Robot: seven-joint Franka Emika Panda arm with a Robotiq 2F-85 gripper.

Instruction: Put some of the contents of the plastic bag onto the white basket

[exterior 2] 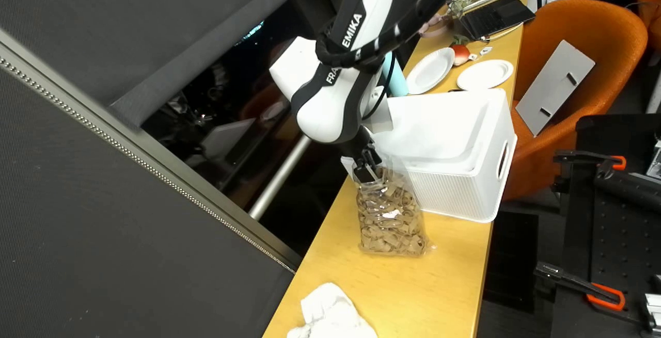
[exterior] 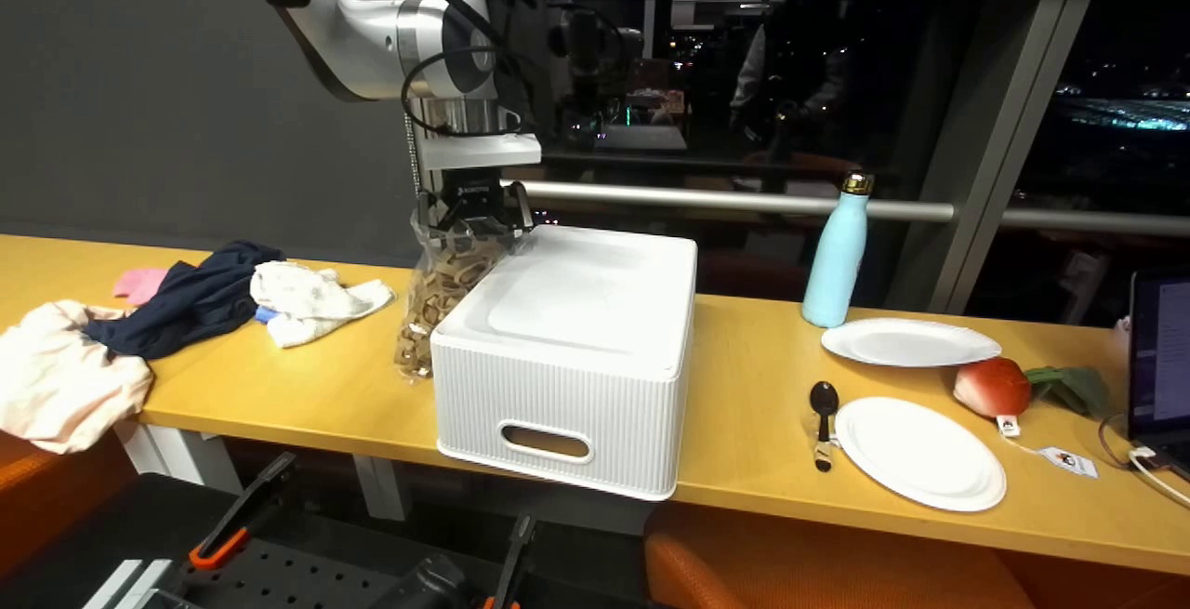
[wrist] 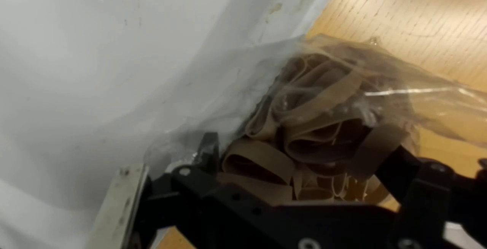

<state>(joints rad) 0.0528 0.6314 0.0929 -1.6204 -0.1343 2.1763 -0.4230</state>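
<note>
Plastic bag (exterior: 448,293) between cloth (exterior: 305,297) and basket (exterior: 558,367) on table (exterior: 748,386), contents (exterior 2: 390,232) in bag, spoon (exterior: 824,403) beside plate (exterior: 922,453)

On the far side, in an exterior view, you face dark window glass (exterior: 720,149) with room reflections (exterior: 655,107) and a metal rail (exterior: 688,196) across it. A grey shade (exterior: 186,125) covers the far left. Your wood-topped table (exterior: 753,358) runs left to right; an orange chair (exterior: 837,562) stands at near right, partly visible.

Bottle (exterior: 837,260) and plates (exterior: 920,454) seen at the right of an exterior view
Crumpled cloths (exterior: 200,300) are spread at the left.
</note>
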